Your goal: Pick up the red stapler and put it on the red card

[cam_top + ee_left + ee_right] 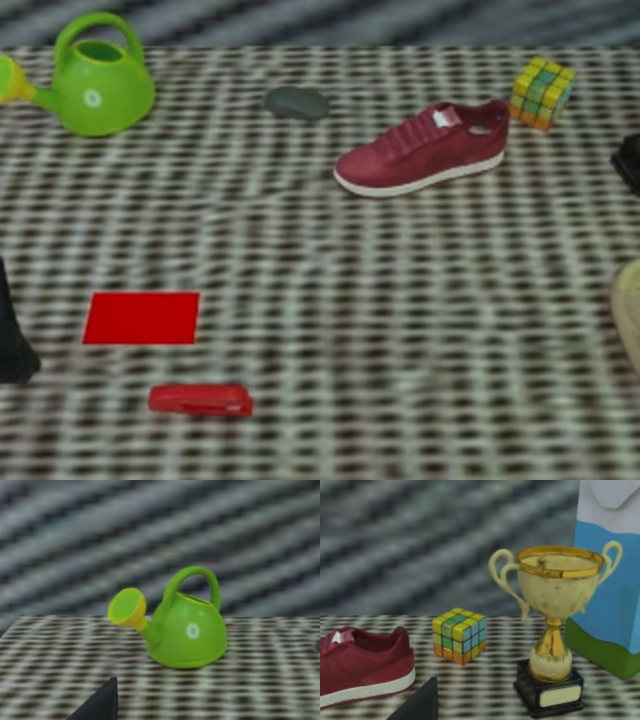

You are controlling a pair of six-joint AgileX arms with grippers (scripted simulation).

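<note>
We see the red stapler (pixel 200 400) lying flat on the tabletop (pixel 400 300) near its front edge, just in front of the red card (pixel 141 318) and apart from it by a narrow strip of woven cloth. Both lie just to the inner side of our left claw (pixel 14 340), which shows only as a dark shape at the tabletop's left edge; whether it is wide or narrow we cannot tell. The right claw (pixel 628 160) is out of the top view, its opening also not shown.

Between the two claws the middle of the tabletop is open. Far beyond the left claw, at the back, stands a green watering can (pixel 95 80), with a grey computer mouse (pixel 296 102) further in. Inward from the right claw sit a dark red sneaker (pixel 425 148) and a colour puzzle cube (pixel 542 92). The right wrist view shows a gold trophy cup (pixel 552 630) and a milk carton (pixel 610 575) close ahead.
</note>
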